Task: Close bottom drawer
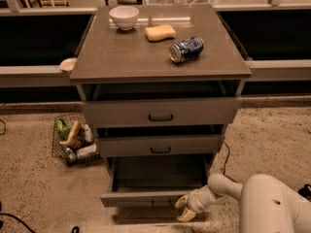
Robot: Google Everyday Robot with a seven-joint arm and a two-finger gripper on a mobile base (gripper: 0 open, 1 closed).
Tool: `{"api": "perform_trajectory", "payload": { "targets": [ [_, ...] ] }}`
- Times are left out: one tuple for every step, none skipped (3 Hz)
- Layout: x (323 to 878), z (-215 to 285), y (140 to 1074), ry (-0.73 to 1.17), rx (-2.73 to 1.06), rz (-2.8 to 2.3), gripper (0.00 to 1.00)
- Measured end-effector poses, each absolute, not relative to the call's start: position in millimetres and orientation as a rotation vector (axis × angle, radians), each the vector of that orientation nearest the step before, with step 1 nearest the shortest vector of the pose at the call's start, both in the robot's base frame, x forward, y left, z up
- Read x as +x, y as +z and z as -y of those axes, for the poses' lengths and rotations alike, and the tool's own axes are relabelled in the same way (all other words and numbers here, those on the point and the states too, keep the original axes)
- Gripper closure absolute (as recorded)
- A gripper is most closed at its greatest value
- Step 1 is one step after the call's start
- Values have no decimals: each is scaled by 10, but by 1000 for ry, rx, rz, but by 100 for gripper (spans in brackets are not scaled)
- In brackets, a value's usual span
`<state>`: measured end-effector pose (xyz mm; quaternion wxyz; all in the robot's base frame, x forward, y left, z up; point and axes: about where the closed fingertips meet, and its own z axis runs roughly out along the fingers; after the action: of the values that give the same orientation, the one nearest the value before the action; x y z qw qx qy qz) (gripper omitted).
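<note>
Grey-brown wooden cabinet with three drawers, all ajar. The bottom drawer (141, 198), a wide shallow box with a slim front panel, sits lowest and is pulled furthest out toward the camera. Its long axis runs left to right and its front faces the camera. Inside is dark; contents cannot be told.

Cream robot arm (228, 186) reaches in from lower right. End effector (186, 208) sits at the right end of the bottom drawer's front panel, just beside it. Its two tan fingers (181, 201) are spread apart and hold nothing. Contact with the panel cannot be told.

On the counter (121, 57): a white round bowl (124, 17) at back left, a yellow sponge (160, 32) near centre, and a blue drink can (186, 49) lying on its side.

A wire basket of oddments (73, 140) stands on the floor left of the cabinet.
</note>
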<state>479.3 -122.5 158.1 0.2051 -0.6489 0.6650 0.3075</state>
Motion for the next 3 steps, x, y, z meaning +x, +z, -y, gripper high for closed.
{"api": "perform_trajectory", "payload": {
  "targets": [
    [4792,1224,1581,857,-1809,-1854,0],
    [4792,1224,1581,857,-1809,-1854,0],
    [4939,1255,1471,843,-1801,-1832,0]
  ]
}}
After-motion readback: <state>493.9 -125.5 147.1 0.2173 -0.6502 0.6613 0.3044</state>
